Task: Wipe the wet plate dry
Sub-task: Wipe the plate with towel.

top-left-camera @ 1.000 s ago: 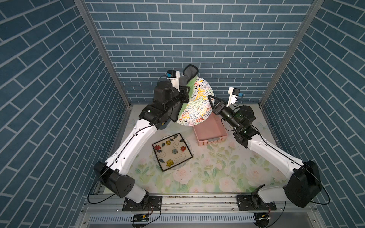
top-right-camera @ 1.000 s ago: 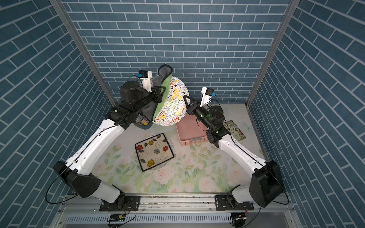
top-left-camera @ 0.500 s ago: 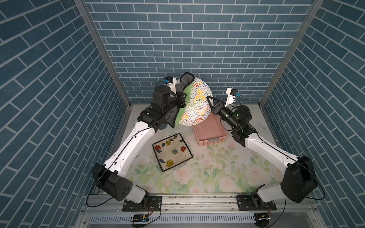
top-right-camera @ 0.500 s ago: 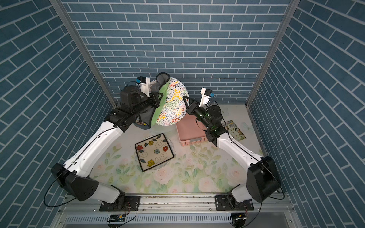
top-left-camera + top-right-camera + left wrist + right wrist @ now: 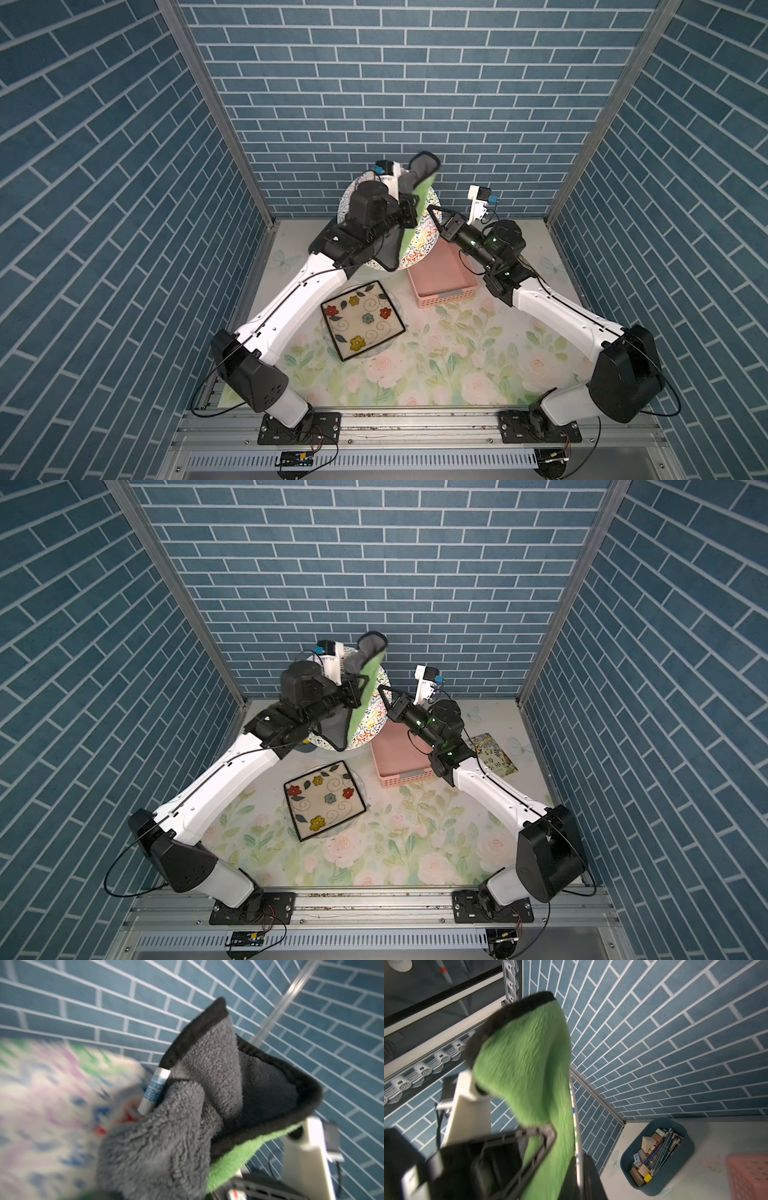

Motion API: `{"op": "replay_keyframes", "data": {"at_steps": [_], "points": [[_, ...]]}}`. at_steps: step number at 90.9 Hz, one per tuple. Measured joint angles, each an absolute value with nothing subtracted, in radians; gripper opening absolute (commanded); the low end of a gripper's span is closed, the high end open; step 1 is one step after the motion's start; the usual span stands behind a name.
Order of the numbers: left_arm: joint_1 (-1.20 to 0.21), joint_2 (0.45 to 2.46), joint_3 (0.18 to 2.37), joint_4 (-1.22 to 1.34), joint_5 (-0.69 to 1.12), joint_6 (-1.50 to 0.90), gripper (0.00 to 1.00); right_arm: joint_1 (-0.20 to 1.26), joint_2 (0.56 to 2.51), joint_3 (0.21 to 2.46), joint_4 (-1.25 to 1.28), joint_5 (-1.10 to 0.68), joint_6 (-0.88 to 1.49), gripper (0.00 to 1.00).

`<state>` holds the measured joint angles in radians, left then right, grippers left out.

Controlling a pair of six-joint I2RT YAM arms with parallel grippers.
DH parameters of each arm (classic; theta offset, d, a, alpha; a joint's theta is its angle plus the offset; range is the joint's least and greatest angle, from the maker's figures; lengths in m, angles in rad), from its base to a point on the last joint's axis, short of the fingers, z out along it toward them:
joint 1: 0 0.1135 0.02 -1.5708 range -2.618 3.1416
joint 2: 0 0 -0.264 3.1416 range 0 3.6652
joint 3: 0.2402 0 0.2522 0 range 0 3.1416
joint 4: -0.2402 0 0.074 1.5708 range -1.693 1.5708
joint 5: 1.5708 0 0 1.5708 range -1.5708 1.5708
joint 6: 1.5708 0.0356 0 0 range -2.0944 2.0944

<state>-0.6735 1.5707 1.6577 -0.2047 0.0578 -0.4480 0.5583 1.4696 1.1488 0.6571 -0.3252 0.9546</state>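
- The left gripper is closed tight on the cloth. In the left wrist view the folds of the cloth hide its fingers.
- The right gripper is also closed, and it pinches the rim of the plate.
- The plate is in the air at the back of the table, tilted steeply, between the two grippers and near the basket. The cloth touches its patterned face.
- I count two grippers, one cloth, two plates, one basket, one bin and one card.
- The cloth is thick and fluffy. One side is grey and the other is green, with a black hem and a small white and blue label.
- The held plate is round and white, and small squiggles in many colours cover it.
- The square plate lies flat near the middle of the table. It is cream with a black rim, painted flowers and curls. A round clear disc shows under it.
- The basket is pink plastic, rectangular, with holes in its walls.
- The bin is dark blue with rounded corners. It holds small boxes and thin sticks.
- The table cover has a pale print of flowers.
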Motion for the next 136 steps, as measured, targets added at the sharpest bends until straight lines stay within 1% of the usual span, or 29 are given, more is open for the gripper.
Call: {"op": "replay_keyframes", "data": {"at_steps": [4,10,20,31,36,40,46,53,62,68,77,83,92,97,102,109,117,127,136], "points": [[-0.708,1.563,1.604,-0.189,0.064,-0.446,0.00,0.521,1.470,1.148,0.657,-0.334,0.965,0.00],[-0.717,1.545,1.540,-0.189,0.064,-0.444,0.00,0.469,1.468,1.142,0.657,-0.336,0.964,0.00],[-0.635,1.506,1.492,-0.221,0.070,-0.461,0.00,0.434,1.451,1.127,0.658,-0.322,0.952,0.00],[-0.451,1.464,1.510,-0.250,0.074,-0.502,0.00,0.498,1.413,1.089,0.663,-0.294,0.922,0.00],[-0.385,1.461,1.544,-0.265,0.072,-0.510,0.00,0.550,1.402,1.074,0.664,-0.279,0.906,0.00],[-0.363,1.468,1.583,-0.278,0.075,-0.513,0.00,0.593,1.401,1.067,0.665,-0.268,0.900,0.00],[-0.383,1.491,1.650,-0.284,0.084,-0.507,0.00,0.627,1.402,1.060,0.663,-0.265,0.904,0.00],[-0.475,1.535,1.716,-0.270,0.084,-0.484,0.00,0.632,1.402,1.062,0.663,-0.273,0.912,0.00],[-0.601,1.573,1.718,-0.242,0.105,-0.459,0.00,0.597,1.401,1.073,0.656,-0.301,0.913,0.00],[-0.646,1.577,1.686,-0.234,0.123,-0.450,0.00,0.546,1.400,1.074,0.654,-0.327,0.921,0.00],[-0.618,1.549,1.623,-0.235,0.157,-0.450,0.00,0.437,1.382,1.072,0.649,-0.367,0.939,0.00],[-0.532,1.501,1.563,-0.223,0.208,-0.482,0.00,0.362,1.345,1.063,0.652,-0.377,0.957,0.00],[-0.342,1.407,1.454,-0.149,0.315,-0.584,0.00,0.265,1.269,1.034,0.703,-0.383,1.009,0.00],[-0.245,1.359,1.398,-0.089,0.370,-0.666,0.00,0.250,1.237,1.021,0.784,-0.391,1.063,0.00],[-0.199,1.330,1.362,-0.013,0.430,-0.748,0.00,0.252,1.218,1.011,0.884,-0.413,1.124,0.00],[-0.198,1.311,1.321,0.160,0.537,-0.884,0.00,0.267,1.216,1.008,1.007,-0.447,1.193,0.00],[-0.218,1.307,1.289,0.383,0.644,-1.053,0.00,0.286,1.220,1.000,1.083,-0.474,1.243,0.00],[-0.249,1.307,1.297,0.593,0.714,-1.208,0.00,0.304,1.251,0.995,1.142,-0.504,1.287,0.00],[-0.308,1.308,1.344,0.707,0.748,-1.281,0.00,0.322,1.297,0.997,1.194,-0.525,1.327,0.00]]}}
